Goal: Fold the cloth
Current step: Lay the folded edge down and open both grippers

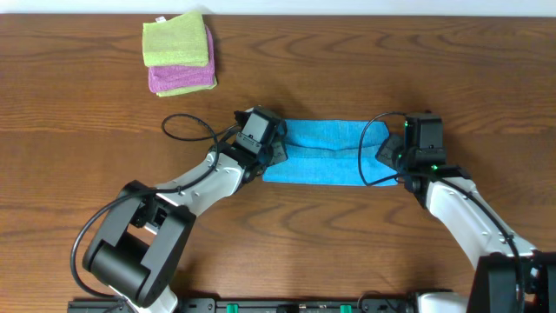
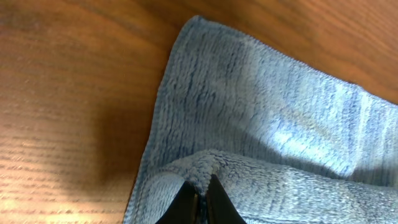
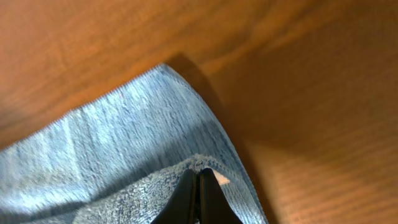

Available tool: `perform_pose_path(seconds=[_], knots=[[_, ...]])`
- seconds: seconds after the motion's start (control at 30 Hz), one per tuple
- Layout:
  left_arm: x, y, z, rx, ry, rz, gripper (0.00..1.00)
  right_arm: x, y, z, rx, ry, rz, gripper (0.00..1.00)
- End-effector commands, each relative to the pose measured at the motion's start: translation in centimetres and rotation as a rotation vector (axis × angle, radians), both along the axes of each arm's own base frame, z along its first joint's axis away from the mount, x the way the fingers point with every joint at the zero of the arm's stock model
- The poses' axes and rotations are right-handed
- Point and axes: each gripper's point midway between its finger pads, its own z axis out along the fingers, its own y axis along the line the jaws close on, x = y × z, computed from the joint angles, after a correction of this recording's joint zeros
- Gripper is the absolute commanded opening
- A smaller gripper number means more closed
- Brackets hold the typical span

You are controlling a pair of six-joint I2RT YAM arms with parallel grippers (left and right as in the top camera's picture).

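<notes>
A blue cloth point(image 1: 326, 152) lies partly folded on the wooden table between my two grippers. My left gripper point(image 1: 271, 149) is shut on the cloth's near left corner and holds it over the lower layer. In the left wrist view the pinched corner point(image 2: 208, 167) sits at the fingertips point(image 2: 202, 193), with the flat layer point(image 2: 261, 106) beyond. My right gripper point(image 1: 401, 155) is shut on the near right corner. In the right wrist view the fingertips point(image 3: 198, 180) pinch the cloth edge point(image 3: 155, 186), with a small white tag point(image 3: 219, 179) beside them.
A stack of folded cloths, green on pink point(image 1: 179, 52), sits at the back left of the table. A black cable point(image 1: 187, 130) loops beside the left arm. Bare wood point(image 1: 347, 252) lies in front of the blue cloth.
</notes>
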Motion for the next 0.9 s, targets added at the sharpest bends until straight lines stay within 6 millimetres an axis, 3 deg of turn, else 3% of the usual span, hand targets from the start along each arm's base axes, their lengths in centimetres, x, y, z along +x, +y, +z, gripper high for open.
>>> perform_pose_path(seconds=[0.0,0.5,0.87], knots=[[1.2,0.4,0.3,0.025,-0.038,0.014,0.06,1.0,-0.7,0.8,-0.039,-0.037,-0.012,0.02],[3.7,2.0,1.2,0.006,-0.105,0.078,0.06,3.0,0.0,0.3,-0.065,-0.095,0.005,0.02],[4.5,0.5,-0.1,-0.058,-0.109,0.058,0.06,2.8,-1.4,0.2,-0.131,-0.087,-0.042,0.02]])
